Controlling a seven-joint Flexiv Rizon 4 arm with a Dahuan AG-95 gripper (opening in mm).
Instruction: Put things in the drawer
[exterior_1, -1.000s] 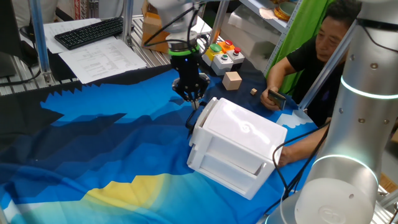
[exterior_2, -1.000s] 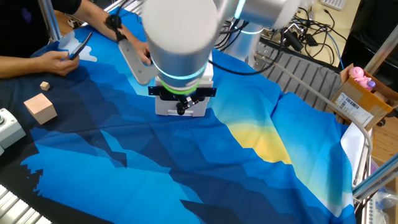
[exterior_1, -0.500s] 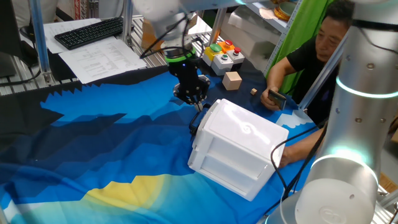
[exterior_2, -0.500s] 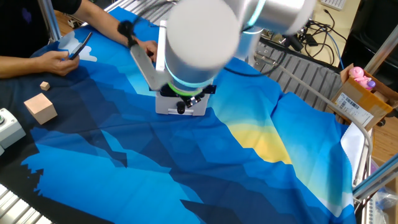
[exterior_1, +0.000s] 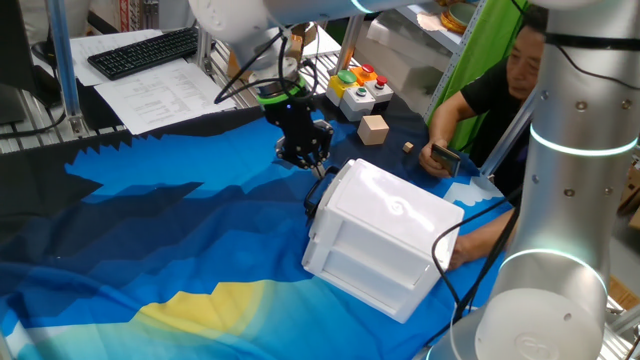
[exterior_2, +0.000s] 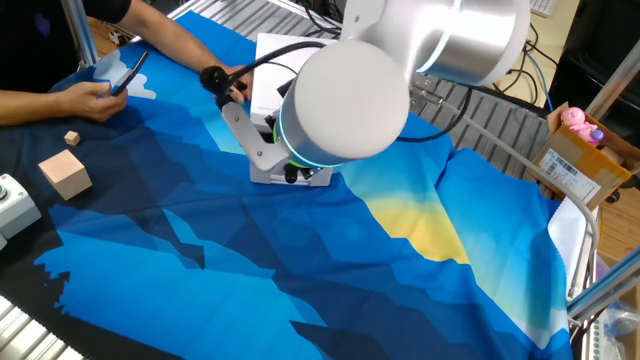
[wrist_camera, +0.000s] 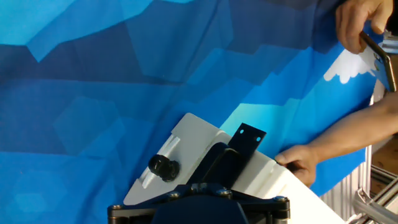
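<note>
The white cabinet (exterior_1: 385, 235) lies on the blue cloth. Its drawer front with a black handle (wrist_camera: 163, 167) faces my hand and looks pushed in. It also shows in the other fixed view (exterior_2: 262, 172), mostly behind my arm. My gripper (exterior_1: 318, 168) hangs tilted over the cabinet's near top corner. In the hand view its black fingers (wrist_camera: 247, 135) read as one bar over the white top, shut and empty. A tan wooden cube (exterior_1: 374, 128) and a smaller block (exterior_1: 408, 147) lie beyond the cabinet, also seen in the other fixed view (exterior_2: 65, 172).
A person sits behind the cabinet, one hand (wrist_camera: 301, 163) on its far side and the other holding a phone (exterior_1: 445, 157). A button box (exterior_1: 360, 85) stands at the cloth's back edge. The lower part of my own arm (exterior_1: 565, 200) stands at the right.
My hand has shifted a little left and tilted, with fingertips still at the cabinet's corner. My elbow has swung right in the other fixed view. The cabinet and blocks have not moved.
</note>
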